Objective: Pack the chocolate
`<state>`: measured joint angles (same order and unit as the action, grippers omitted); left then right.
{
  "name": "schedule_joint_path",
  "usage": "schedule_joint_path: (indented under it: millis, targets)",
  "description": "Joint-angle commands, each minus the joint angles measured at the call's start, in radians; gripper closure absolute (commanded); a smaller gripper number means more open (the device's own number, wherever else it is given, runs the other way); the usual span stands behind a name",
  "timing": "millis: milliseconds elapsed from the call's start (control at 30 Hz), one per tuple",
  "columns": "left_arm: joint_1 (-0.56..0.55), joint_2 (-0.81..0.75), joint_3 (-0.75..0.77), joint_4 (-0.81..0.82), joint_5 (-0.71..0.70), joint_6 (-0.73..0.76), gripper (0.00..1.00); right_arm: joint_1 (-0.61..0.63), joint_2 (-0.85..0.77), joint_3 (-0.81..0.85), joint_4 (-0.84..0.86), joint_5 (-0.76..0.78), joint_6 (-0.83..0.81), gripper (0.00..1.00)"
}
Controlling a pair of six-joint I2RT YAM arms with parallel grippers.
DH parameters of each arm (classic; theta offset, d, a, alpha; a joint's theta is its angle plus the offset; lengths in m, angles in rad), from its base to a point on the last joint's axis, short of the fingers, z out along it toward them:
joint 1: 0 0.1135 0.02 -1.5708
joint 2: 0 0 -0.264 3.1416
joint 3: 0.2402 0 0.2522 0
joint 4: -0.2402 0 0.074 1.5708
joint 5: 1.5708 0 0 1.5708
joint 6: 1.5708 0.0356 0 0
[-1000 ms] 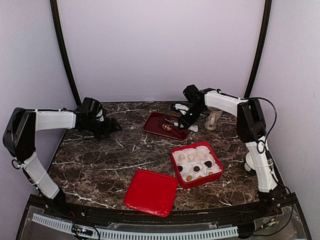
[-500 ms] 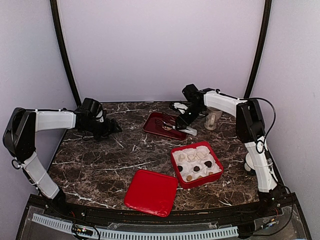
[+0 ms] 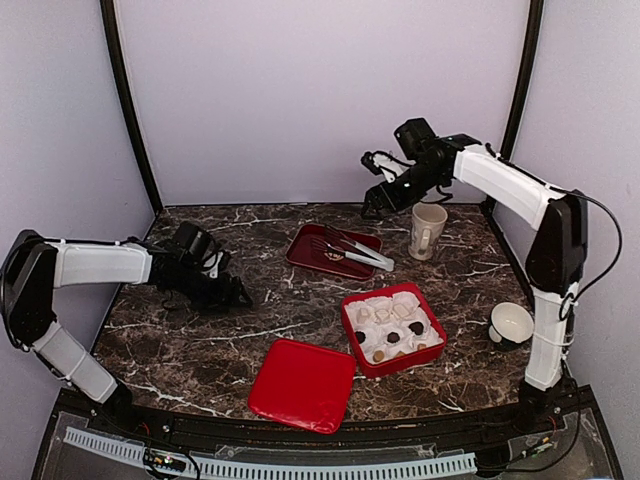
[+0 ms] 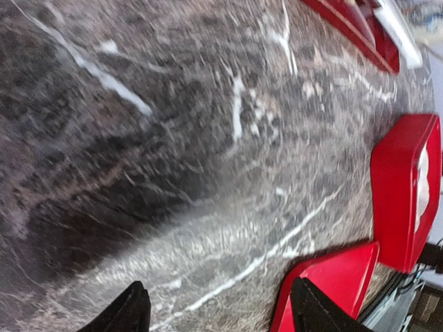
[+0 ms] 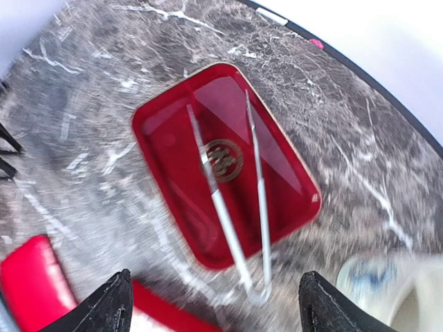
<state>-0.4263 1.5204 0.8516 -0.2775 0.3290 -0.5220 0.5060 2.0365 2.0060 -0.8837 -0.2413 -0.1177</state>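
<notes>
The dark marble table (image 3: pixel 200 340) is carrying every item. A dark red tray (image 3: pixel 308 248) is sitting at rear centre, with metal tongs (image 3: pixel 360 252) lying in it, one end overhanging the rim. A pale mug (image 3: pixel 428 230) is standing upright beside the tray. A white bowl (image 3: pixel 512 322) is sitting at the right edge. A red box (image 3: pixel 400 364) is holding white paper cups (image 3: pixel 385 312), and its red lid (image 3: pixel 302 385) is lying beside it.

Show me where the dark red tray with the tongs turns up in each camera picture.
Top external: the tray sits at the back centre of the table, tongs on it.
Left wrist: only its blurred edge, in the top right corner.
Right wrist: it fills the middle, tongs on it.
Shared landmark: the red lid, low in all three views.
</notes>
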Motion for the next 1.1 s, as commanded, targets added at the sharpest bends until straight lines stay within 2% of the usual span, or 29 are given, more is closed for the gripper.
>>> schedule_joint_path:
  millis: [0, 133, 300, 433, 700, 1067]
  targets:
    - [-0.069, -0.059, -0.074, -0.052, 0.045, 0.007, 0.31, -0.004, -0.121, -0.124, -0.081, -0.041, 0.151, 0.17]
    - [-0.127, -0.078, -0.090, -0.080, 0.054, -0.004, 0.38, -0.009, -0.239, -0.299, -0.080, -0.049, 0.260, 0.17]
    - [-0.224, -0.060, -0.092, -0.099, 0.031, -0.049, 0.41, -0.050, -0.369, -0.594, -0.051, -0.079, 0.336, 0.18]
    - [-0.302, -0.035, -0.082, -0.102, 0.002, -0.118, 0.42, -0.092, -0.453, -0.758, -0.022, -0.097, 0.371, 0.18]
    - [-0.419, 0.024, -0.048, -0.136, -0.088, -0.201, 0.41, -0.150, -0.484, -0.921, 0.020, -0.088, 0.373, 0.17]
    - [-0.434, 0.105, -0.064, -0.136, -0.083, -0.185, 0.45, -0.139, -0.409, -0.977, 0.166, -0.221, 0.437, 0.28]
